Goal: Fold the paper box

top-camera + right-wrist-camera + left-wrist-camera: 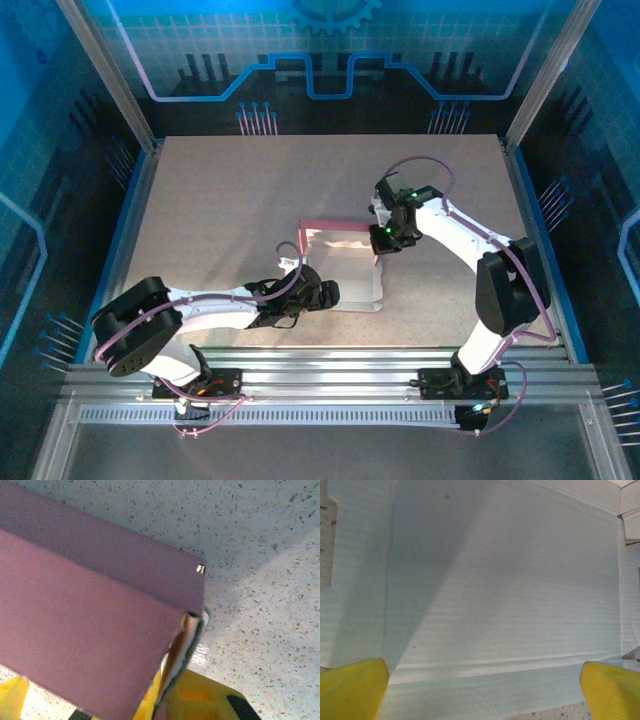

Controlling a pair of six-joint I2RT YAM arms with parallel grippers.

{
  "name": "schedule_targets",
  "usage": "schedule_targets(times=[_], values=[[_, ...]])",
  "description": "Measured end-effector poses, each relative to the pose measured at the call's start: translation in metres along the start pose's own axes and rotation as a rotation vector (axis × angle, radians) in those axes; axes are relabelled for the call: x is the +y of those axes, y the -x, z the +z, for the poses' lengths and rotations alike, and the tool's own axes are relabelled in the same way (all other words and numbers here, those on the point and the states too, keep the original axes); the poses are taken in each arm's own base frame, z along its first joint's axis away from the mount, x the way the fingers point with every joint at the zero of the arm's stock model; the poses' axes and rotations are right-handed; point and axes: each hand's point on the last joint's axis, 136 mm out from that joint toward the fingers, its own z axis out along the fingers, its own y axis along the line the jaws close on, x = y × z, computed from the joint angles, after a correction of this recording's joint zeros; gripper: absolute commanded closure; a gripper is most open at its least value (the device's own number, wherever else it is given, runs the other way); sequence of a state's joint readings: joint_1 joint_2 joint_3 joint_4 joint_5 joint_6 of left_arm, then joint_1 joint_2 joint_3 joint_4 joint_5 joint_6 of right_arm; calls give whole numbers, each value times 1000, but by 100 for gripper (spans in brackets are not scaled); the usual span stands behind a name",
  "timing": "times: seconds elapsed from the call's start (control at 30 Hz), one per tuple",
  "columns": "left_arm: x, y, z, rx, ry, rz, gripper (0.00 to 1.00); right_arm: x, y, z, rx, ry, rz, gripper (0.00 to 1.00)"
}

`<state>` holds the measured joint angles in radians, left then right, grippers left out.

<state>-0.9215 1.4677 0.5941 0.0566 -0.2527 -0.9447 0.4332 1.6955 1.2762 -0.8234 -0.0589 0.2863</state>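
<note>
Silver metal rails (330,365) run along the near edge of the table (220,200), and the 2 arms are bolted there side by side. The left arm lies low and reaches toward the middle. The left gripper (322,292) hangs over the near left corner of the paper box (345,275).

In the left wrist view its 2 yellow fingertips (351,690) stand far apart, 1 at each bottom corner, with nothing held between them. Under them lies the pale whitish inside of the box. 1 crease line runs across it close to the fingertips, and another runs up the left side. A thin strip of speckled table shows at the bottom edge.

The paper box sits near the middle of the table, a bit toward the near side. It lies opened out with the pale side up, and a pink edge shows along its far side.

The right arm bends up from its base and comes down at the right side of the box. The right gripper (384,238) is at the far right corner of it. In the right wrist view its yellow fingers (200,700) are pinched tight on the thin edge of a pink flap, which is lifted off the speckled table. 2 pink panels meet at a fold there.

Behind the table stands a blue wall (330,50) with a gear shape and bright blue lines on it.
</note>
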Motion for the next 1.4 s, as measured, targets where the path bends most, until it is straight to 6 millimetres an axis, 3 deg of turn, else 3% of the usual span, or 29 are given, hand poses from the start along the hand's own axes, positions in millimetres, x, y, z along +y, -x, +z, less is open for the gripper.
schedule_targets(times=[0.2, 0.37, 0.47, 0.63, 0.77, 0.9, 1.07, 1.23, 1.4], values=[[-11, -6, -11, 46, -54, -22, 2, 10, 9, 5, -46, 15, -14, 94], [-31, 1, -40, 49, -142, -7, 5, 20, 14, 10, -59, 39, -51, 94], [-50, 14, -66, 43, -206, 18, 5, 24, 22, 13, -62, 53, -79, 94], [-78, 53, -115, 4, -321, 33, 6, 36, 32, 17, -66, 58, -146, 91], [-86, 80, -144, -15, -369, 30, 6, 45, 35, 20, -66, 62, -188, 85], [-83, 103, -160, -39, -371, 32, 6, 51, 33, 24, -57, 63, -218, 81], [-61, 126, -156, -49, -331, 8, 6, 54, 39, 25, -83, 69, -225, 80], [-42, 138, -132, -7, -289, -9, 6, 53, 39, 31, -104, 77, -224, 77], [-36, 160, -107, 10, -286, 15, 6, 53, 35, 32, -118, 82, -221, 82]])
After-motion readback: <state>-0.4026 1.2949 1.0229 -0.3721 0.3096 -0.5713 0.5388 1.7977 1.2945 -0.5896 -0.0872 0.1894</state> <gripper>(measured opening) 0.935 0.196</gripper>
